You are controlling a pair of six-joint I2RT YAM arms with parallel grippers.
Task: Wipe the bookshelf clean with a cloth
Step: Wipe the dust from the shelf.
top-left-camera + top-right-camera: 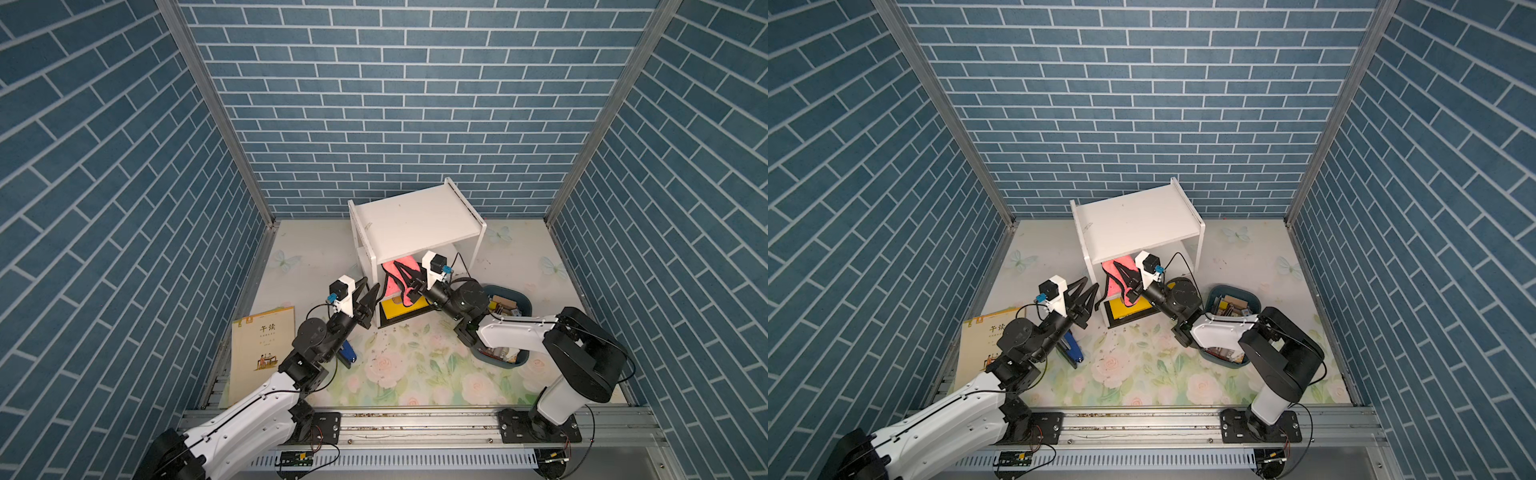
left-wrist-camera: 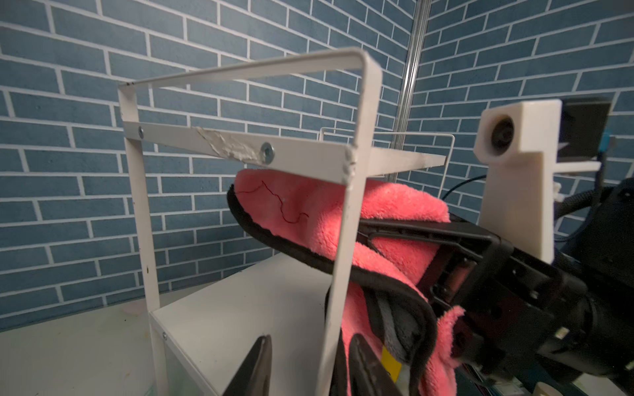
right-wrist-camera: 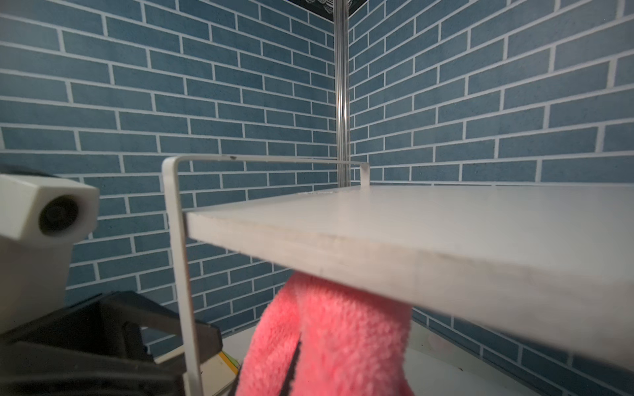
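Fingers — right gripper (image 1: 406,284): clamped together on the cloth (image 1: 390,286).
Fingers — left gripper (image 1: 371,289): apart, straddling the bookshelf's (image 1: 411,216) front post; contact unclear.
Cloth position: inside lower tier, beneath top board.
Handling: soft, light, floppy — pinch a bunched fold; shelf probably slides easily.

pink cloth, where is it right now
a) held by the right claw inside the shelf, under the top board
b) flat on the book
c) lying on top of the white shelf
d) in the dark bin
a: the right claw is shut on the cloth, which hangs inside the bookshelf, below its top.
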